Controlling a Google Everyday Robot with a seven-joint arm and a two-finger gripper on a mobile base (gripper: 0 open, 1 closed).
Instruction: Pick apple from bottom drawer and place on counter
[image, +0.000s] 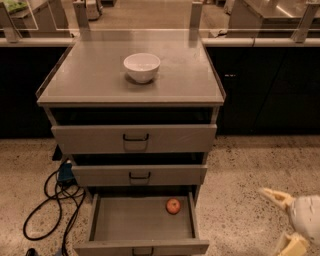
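The apple (173, 206) is small and red-orange. It lies near the back right corner of the bottom drawer (135, 222), which is pulled out, with its black handle at the lower frame edge. The counter (95, 80) is the flat grey top of the cabinet. My gripper (283, 220) is at the lower right, over the floor to the right of the open drawer and clear of the apple. Its two pale fingers are spread apart with nothing between them.
A white bowl (142, 66) stands on the counter near its middle. Two upper drawers (134, 138) are slightly open. Black cables (52, 200) and a blue plug lie on the speckled floor to the cabinet's left. A pale ledge with metal posts (195, 15) runs behind.
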